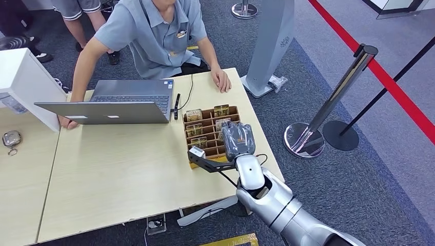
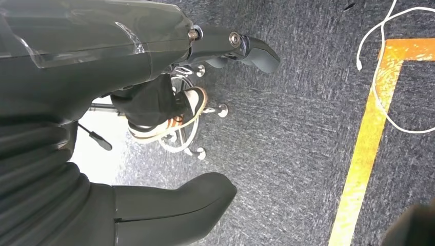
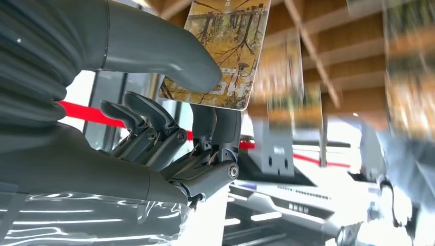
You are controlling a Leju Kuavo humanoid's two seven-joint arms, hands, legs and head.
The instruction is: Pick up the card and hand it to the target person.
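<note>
Right hand [image 3: 169, 133] over the wooden card rack [image 1: 205, 134], centre-right of head view, pinches the card [image 3: 225, 46] between thumb and fingers, so lift straight up clear of the dividers, keeping the pinch, before swinging toward the person [image 1: 154, 36] at upper centre.

We see a card [image 3: 221, 48] printed with yellow-brown autumn trees, pinched by our grey right hand [image 3: 154, 123]. The tray [image 1: 191, 137] is brown, the table [image 1: 118, 174] pale wood, the carpet [image 2: 297, 128] dark grey with a yellow stripe [image 2: 361, 159].
</note>
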